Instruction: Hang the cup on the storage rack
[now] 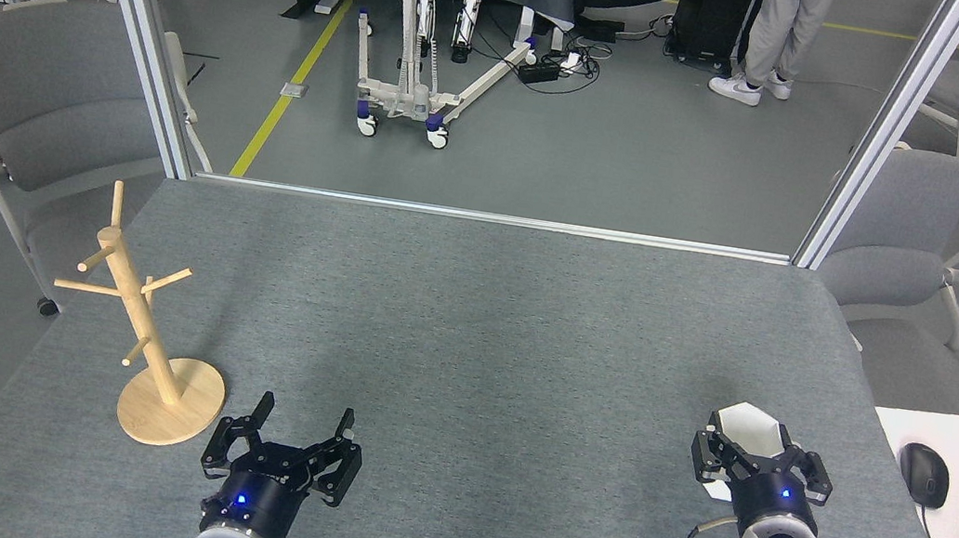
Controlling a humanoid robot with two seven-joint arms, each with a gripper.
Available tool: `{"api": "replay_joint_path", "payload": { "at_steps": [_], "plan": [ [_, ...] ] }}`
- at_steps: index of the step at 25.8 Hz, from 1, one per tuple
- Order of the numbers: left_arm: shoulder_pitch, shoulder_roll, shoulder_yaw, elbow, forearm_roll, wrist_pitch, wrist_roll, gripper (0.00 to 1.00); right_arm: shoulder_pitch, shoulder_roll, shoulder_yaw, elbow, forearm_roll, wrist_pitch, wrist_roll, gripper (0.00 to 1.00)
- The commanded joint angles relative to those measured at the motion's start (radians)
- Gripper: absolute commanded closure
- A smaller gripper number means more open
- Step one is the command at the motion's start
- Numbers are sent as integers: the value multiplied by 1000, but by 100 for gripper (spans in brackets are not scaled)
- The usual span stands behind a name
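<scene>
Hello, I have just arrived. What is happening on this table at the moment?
A two-armed robot is working at a grey table. Its right gripper is closed around a white cup near the table's right side, fingers on both sides of it. The wooden storage rack stands far off at the left, every peg empty. The left gripper waits open beside the rack's base, holding nothing. The cup is not yet hung.

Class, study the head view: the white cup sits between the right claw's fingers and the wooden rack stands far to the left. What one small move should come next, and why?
Probably lift the cup slightly off the table. The right claw appears shut on it, yet the storage rack stands far across, beside the open left claw, so the cup should clear the surface before travelling.
</scene>
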Motion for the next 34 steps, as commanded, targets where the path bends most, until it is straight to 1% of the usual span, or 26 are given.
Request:
{"api": "replay_joint_path", "payload": {
  "at_steps": [1,5,6,8,10,11,13,15,17,19,21,22,24,26,28,30,32,34],
  "plan": [
    [0,-2,-1,0,0,0,0,1,0,0,-2,0,1,-8,3,78],
    [2,-2,-2,-4,0,-1,1,1,-5,-3,-10,0,-7,-51,12,89],
    [2,-2,-4,-7,0,-3,3,1,-12,-3,-11,-2,-12,-59,18,89],
    [2,2,-22,-11,-2,-14,12,1,-40,-5,-11,-15,-15,-74,66,89],
    [3,2,-36,-14,-2,-20,12,0,-49,-8,-17,-54,-31,-88,159,89],
    [2,-2,-36,-11,-2,-20,9,1,-54,-8,-31,-103,-48,-89,208,89],
    [2,-5,-41,-11,0,-20,3,1,-54,-11,-62,-233,-78,-89,323,89],
    [2,-5,-57,-10,0,-9,-2,1,-51,-3,-68,-383,-88,-89,438,89],
    [2,-5,-59,-13,0,-11,11,1,-41,3,-79,-505,-91,-88,533,90],
    [3,3,-68,-28,-5,-32,18,1,-26,14,-80,-615,-105,-85,598,91],
    [5,15,-114,-54,-10,-81,30,1,2,35,-68,-690,-124,-79,622,95],
    [6,25,-136,-66,-11,-109,37,1,12,37,-59,-721,-125,-77,621,97],
    [2,49,-182,-94,-14,-155,38,1,15,45,-2,-756,-124,-25,622,98],
    [-5,55,-252,-102,-33,-173,38,1,6,58,73,-770,-124,104,624,98],
    [-24,55,-320,-100,-86,-173,37,1,-15,63,151,-787,-122,233,624,98],
    [-40,52,-390,-96,-154,-173,34,1,-35,64,223,-811,-119,333,635,98],
    [-60,41,-444,-94,-189,-172,27,1,-41,74,282,-827,-111,399,684,98],
    [-92,31,-485,-85,-191,-172,23,1,-43,83,326,-856,-105,443,716,99]
  ]
}}
